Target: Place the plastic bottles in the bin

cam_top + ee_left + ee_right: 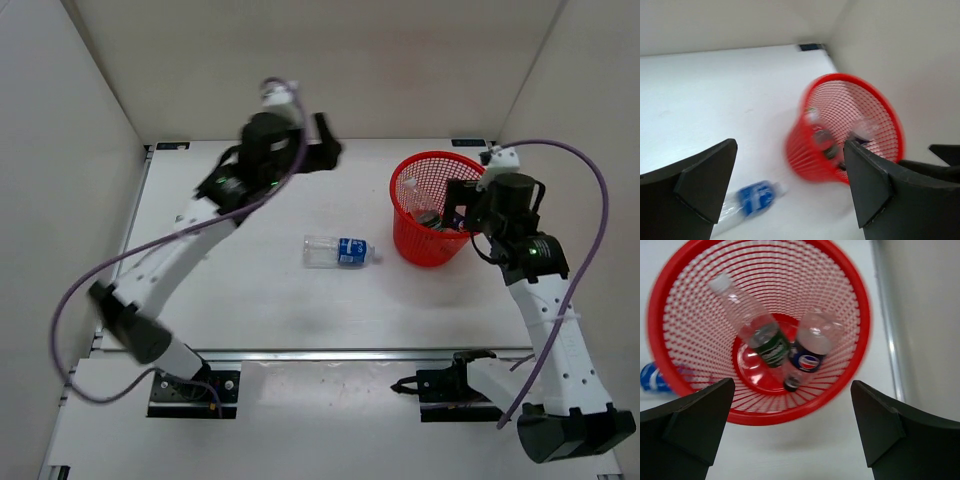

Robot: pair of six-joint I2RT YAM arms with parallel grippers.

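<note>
White table (250, 300), beige walls (330, 60) | we see blue-label bottle (338, 251) lying at frame centre, just left of bin (425, 245) | inside bin, green-label bottle (762, 337) beside blue-red bottle (810, 347) | left gripper (790, 165) jaws wide apart, empty | right gripper (791, 389) over bin, jaws apart, empty

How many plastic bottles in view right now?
3. Two inside the bin: green-label bottle and blue-red-label bottle. One blue-label bottle lying on the table, left of the bin. Others may be hidden.
</note>
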